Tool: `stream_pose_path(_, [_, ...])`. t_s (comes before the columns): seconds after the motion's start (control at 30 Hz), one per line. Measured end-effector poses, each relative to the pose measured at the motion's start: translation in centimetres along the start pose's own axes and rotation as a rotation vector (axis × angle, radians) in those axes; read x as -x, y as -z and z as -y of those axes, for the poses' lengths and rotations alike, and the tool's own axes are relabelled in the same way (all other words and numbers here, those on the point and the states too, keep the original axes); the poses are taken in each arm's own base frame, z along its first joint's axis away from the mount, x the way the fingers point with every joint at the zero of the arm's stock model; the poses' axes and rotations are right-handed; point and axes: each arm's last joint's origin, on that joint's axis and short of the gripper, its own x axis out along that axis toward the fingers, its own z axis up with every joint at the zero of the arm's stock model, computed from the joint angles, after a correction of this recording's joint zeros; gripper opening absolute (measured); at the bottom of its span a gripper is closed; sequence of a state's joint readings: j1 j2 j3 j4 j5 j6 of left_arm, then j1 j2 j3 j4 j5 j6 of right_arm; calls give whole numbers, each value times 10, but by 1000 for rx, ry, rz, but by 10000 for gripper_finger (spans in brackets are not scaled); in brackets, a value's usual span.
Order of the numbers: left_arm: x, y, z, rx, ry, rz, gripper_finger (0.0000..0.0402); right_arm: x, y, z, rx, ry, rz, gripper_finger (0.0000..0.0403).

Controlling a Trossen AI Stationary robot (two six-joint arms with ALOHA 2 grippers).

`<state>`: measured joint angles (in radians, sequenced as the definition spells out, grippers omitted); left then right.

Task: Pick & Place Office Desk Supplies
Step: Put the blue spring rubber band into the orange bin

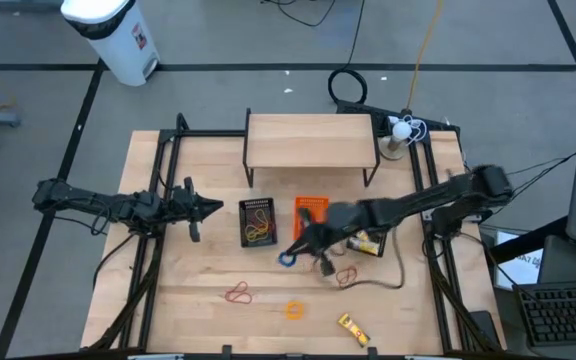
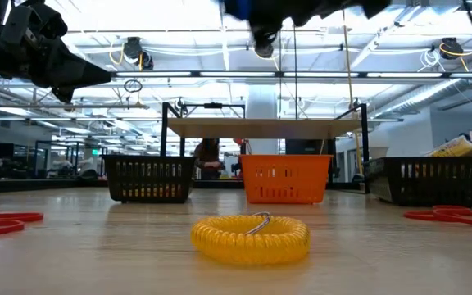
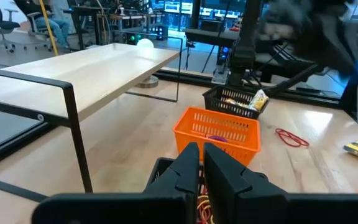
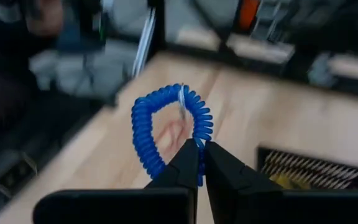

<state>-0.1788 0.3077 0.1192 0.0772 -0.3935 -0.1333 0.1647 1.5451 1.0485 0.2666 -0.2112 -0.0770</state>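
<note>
the blue coil ring (image 4: 169, 132) is clamped between the closed fingers of the right gripper (image 1: 296, 252) and hangs lifted above the table, just in front of the orange tray (image 1: 311, 210) — the drop is judged to lie a little farther back. the left gripper (image 1: 211, 208), fingers together and empty, waits beside the left mesh tray (image 1: 259, 222) — farther from the ring.

On the table stand three baskets: two black ones (image 1: 258, 222) (image 1: 368, 243) and one orange one (image 1: 310, 210). There are two coiled rings, one blue (image 1: 287, 258) near the frame's centre and one orange (image 1: 294, 309) lower down. Two bunches of red rubber bands (image 1: 239, 293) (image 1: 346, 276) lie loose. One yellow packet (image 1: 354, 329) sits at lower right. One wooden shelf (image 1: 311, 140) stands at the top centre.
</note>
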Motion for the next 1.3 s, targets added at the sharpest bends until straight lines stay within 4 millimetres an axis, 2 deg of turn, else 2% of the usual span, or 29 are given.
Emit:
stream_pose_path(0.1, [0, 0, 0, 0, 0, 0, 26, 37, 6, 1, -24, 37, 122, 4])
stream_pose_path(0.33, [0, 0, 0, -1, 1, -1, 26, 122, 50, -6, -60, 295, 253, 4])
stream_pose_path(0.43, [0, 0, 0, 0, 1, -1, 26, 150, 67, -12, -85, 317, 317, 4])
stream_pose_path(0.53, [0, 0, 0, -1, 1, -1, 26, 169, 82, -18, -88, 323, 369, 4])
stream_pose_path(0.73, [0, 0, 0, -1, 0, 0, 26, 188, 105, -26, -92, 293, 444, 4])
stream_pose_path(1.0, [0, 0, 0, -2, 0, -4, 26, 191, 133, -30, -66, 296, 479, 4])
stream_pose_path(1.1, [0, 1, 0, -6, -2, -14, 26, 194, 130, -30, -53, 302, 530, 4])
stream_pose_path(1.3, [0, 3, 0, -19, -4, -28, 26, 193, 131, -30, -56, 304, 523, 4])
